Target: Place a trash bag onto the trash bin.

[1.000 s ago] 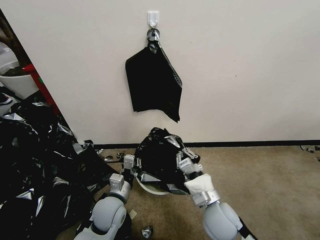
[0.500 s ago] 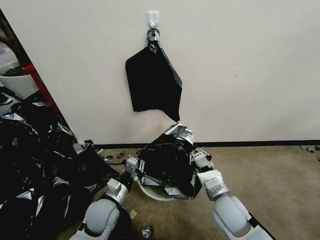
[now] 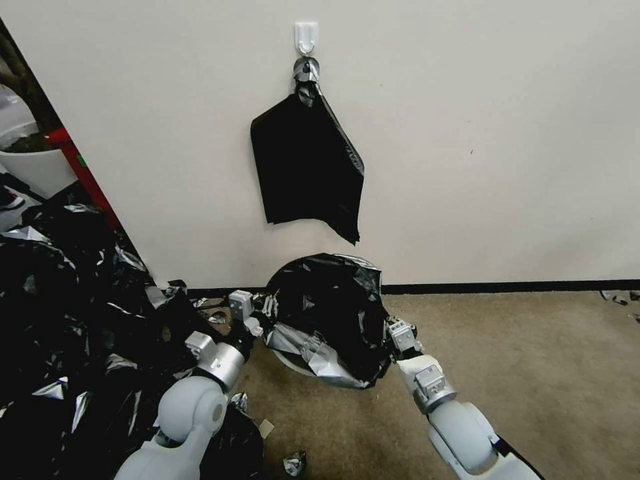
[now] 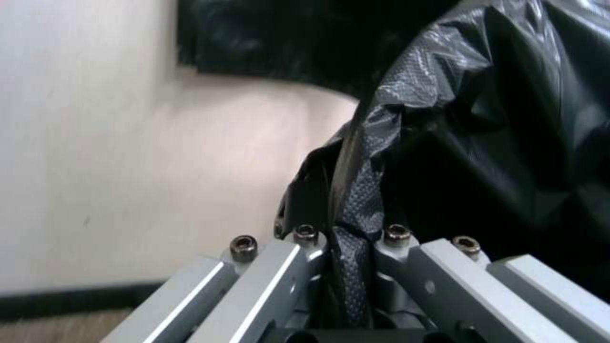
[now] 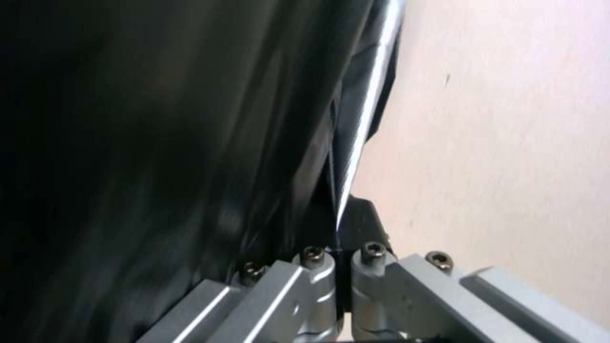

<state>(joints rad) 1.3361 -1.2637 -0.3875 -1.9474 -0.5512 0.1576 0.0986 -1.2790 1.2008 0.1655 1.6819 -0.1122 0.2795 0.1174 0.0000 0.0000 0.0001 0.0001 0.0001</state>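
Observation:
The trash bag (image 3: 327,310) is a glossy black, wrinkled sheet stretched between my two grippers just above the floor by the wall. My left gripper (image 3: 259,312) is shut on the bag's left edge. The left wrist view shows crinkled film (image 4: 483,119) pinched between the left gripper's (image 4: 350,240) metal fingers. My right gripper (image 3: 399,331) is shut on the bag's right edge. In the right wrist view a thin fold of the bag (image 5: 190,143) runs into that closed gripper (image 5: 340,255). Of the trash bin (image 3: 288,361) only a pale sliver of rim peeks out under the bag.
A flat black bundle (image 3: 307,167) hangs from a white wall hook (image 3: 307,37) directly above. A big heap of black plastic scraps (image 3: 73,320) covers the left floor, with a white planter tub (image 3: 33,167) and red post (image 3: 83,173) behind. Open carpet (image 3: 533,373) lies right.
Both grippers have moved apart, the left one further left and the right one further right and lower. The bag between them is spread wider and rounder and covers more of the bin.

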